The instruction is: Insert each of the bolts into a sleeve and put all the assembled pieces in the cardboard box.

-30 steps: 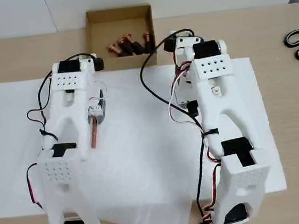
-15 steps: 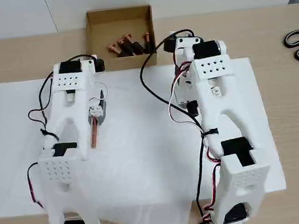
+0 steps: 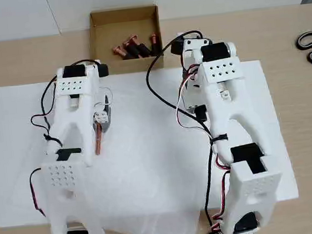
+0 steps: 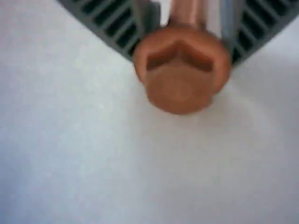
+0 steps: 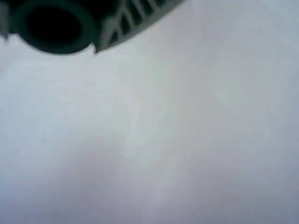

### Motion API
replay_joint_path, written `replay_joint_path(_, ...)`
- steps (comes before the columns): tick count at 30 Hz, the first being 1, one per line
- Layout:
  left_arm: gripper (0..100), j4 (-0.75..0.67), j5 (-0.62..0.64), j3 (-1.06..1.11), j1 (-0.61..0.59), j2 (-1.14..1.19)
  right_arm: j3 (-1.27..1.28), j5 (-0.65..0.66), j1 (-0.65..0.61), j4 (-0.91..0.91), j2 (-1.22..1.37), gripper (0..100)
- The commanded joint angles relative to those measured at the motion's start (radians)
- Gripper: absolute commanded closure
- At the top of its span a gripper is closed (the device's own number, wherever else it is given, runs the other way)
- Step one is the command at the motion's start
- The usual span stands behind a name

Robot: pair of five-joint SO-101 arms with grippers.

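The left claw [image 4: 182, 21] was closed on a copper bolt [image 4: 181, 70], gripping the shank, with the head pointing out above the white paper [image 3: 150, 168]. The right claw [image 5: 53, 23] held a dark sleeve [image 5: 70, 44] in the same way, its open end free. The two arms stood apart, so I judge this pair was not yet joined. About four assembled pieces [image 3: 134, 46] lay in the cardboard box [image 3: 95, 31] at the far side of the table [image 3: 16, 59]. Inserting and boxing this bolt remained. I could read no label or writing.
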Motion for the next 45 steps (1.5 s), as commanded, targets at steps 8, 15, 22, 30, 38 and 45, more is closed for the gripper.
replay_joint_path(8, 99, 0.021, 0.008, -0.076, 0.000, -0.012, -0.012, 0.009, 0.005, -0.010, -0.016, 98.6)
replay_joint_path(15, 99, 0.021, 0.008, -0.071, 0.002, -0.227, -0.075, 0.011, 0.007, -0.002, -0.093, 98.8)
replay_joint_path(22, 99, 0.021, 0.008, -0.070, -0.006, -0.519, -0.080, 0.011, -0.044, -0.005, -0.346, 98.8)
replay_joint_path(30, 99, 0.021, 0.008, -0.068, 0.032, -0.835, -0.008, 0.011, -0.117, 0.001, -0.615, 98.9)
replay_joint_path(38, 99, 0.020, 0.008, 0.065, 0.158, -1.183, 0.273, 0.011, -0.189, -0.013, -0.960, 98.8)
replay_joint_path(45, 99, -0.095, 0.143, 0.372, 0.190, -1.396, 0.684, 0.011, -0.171, -0.337, -1.136, 98.8)
